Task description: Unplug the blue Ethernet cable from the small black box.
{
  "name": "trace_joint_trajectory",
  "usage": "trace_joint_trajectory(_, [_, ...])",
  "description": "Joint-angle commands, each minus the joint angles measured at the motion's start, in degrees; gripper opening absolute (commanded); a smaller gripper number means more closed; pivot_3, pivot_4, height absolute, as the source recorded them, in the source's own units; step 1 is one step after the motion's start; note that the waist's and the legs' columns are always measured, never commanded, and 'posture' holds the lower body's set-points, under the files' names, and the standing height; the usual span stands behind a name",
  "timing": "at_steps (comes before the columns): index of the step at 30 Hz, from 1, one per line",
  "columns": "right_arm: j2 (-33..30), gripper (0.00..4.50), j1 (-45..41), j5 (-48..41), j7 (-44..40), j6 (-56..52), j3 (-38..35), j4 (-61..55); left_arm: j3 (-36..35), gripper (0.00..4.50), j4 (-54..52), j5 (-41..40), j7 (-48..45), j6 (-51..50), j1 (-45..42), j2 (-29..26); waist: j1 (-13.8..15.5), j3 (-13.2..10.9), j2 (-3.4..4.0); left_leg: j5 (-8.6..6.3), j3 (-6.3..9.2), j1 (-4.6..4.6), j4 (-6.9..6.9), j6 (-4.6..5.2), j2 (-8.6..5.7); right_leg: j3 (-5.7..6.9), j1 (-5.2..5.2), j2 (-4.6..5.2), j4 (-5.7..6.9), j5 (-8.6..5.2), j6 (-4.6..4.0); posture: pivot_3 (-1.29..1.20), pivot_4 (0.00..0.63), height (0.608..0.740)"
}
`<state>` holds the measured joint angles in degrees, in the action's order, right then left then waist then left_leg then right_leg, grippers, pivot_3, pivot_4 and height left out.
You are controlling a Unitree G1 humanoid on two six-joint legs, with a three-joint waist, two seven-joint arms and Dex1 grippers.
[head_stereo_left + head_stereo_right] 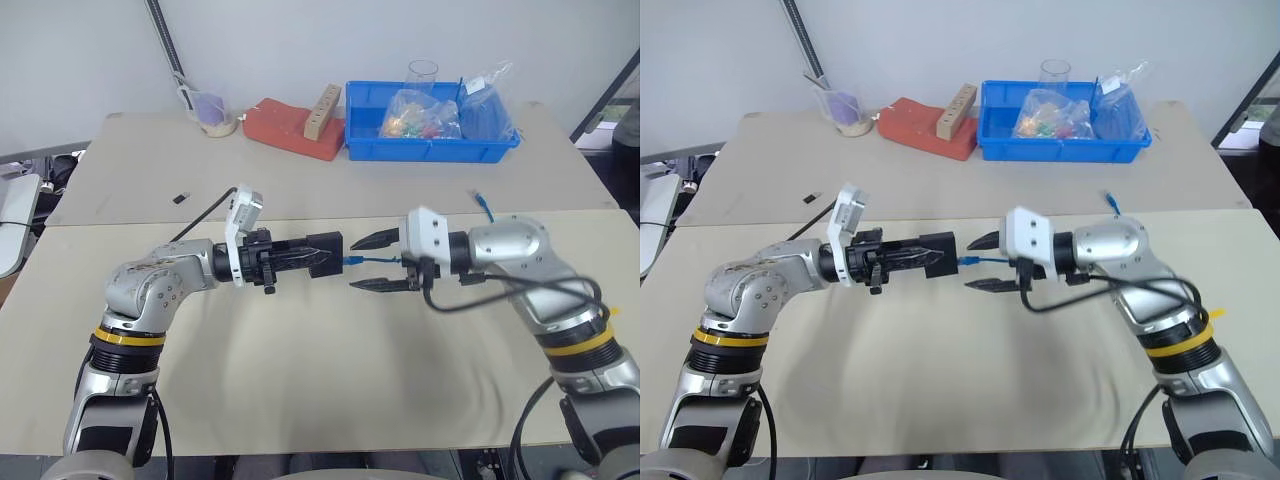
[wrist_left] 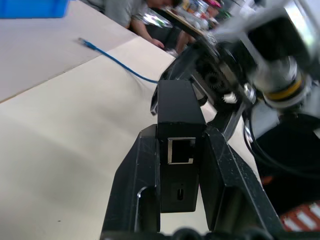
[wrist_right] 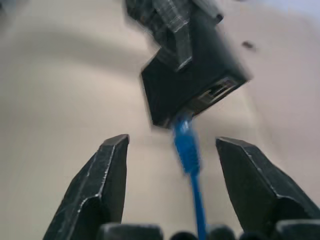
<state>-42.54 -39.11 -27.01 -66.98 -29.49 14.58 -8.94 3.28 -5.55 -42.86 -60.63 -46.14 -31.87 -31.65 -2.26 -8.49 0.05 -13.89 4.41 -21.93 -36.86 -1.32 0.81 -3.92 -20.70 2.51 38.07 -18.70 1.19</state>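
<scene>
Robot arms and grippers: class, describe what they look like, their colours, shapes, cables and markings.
Both arms are rounded silver-grey shells with black joints and a yellow band near the elbow. Each wrist carries a white block. The left gripper and right gripper have two black tapering fingers. A black cable loops under the right arm.

Both arms reach inward, left pincer (image 1: 322,252) clamped shut, right pincer (image 1: 376,262) facing it with fingers spread.
</scene>
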Motion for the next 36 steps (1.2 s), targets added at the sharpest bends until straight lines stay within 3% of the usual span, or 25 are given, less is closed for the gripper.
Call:
trace_joint_trajectory(1, [-0.52,3.13,-3.94,-8.11,-1.17,-15.31,-3.02,0.06,1.03,0.53,-1.24,2.01,-4.11,4.08,-1.74,-1.20,0.02,0.00,0.00,0.00,-0.01,0.00,0.01,0.01,0.00,0.01,0.00,0.00,-0.01,0.00,0.00,0.00,0.150,0.740])
trace_joint_trajectory(8, [-0.54,3.13,-5.89,-9.51,-3.66,-23.03,-1.86,1.50,1.46,0.53,-0.69,3.38,-5.86,5.35,-2.23,-1.13,0.09,0.00,0.00,-0.02,-0.06,-0.09,0.00,0.04,-0.02,0.08,-0.01,0.00,-0.05,0.00,0.00,0.00,0.150,0.740])
trace_joint_trajectory(21, [0.64,3.13,-5.58,-8.79,-3.28,-25.14,-0.54,0.11,1.26,0.53,-1.23,3.27,-6.75,5.24,-1.87,-0.70,-0.01,-0.01,-0.01,-0.03,-0.04,-0.09,0.00,0.05,-0.01,0.09,-0.02,-0.02,-0.04,0.00,0.01,0.00,0.150,0.740])
trace_joint_trajectory(26, [1.38,1.64,-6.29,-9.04,-2.68,-26.59,-0.87,-0.34,1.59,0.53,-1.19,3.30,-7.35,5.08,-2.15,-0.74,-0.01,-0.01,-0.01,-0.03,-0.04,-0.09,0.00,0.05,-0.01,0.10,-0.02,-0.02,-0.04,0.00,0.01,0.00,0.150,0.740])
trace_joint_trajectory(36, [2.11,1.64,-6.93,-8.07,-3.19,-25.86,-0.37,0.94,2.03,0.53,-1.25,3.65,-7.64,5.15,-2.25,-0.35,0.00,-0.01,-0.01,-0.03,-0.04,-0.09,0.00,0.05,-0.01,0.10,-0.03,-0.02,-0.04,0.00,0.01,0.00,0.150,0.740])
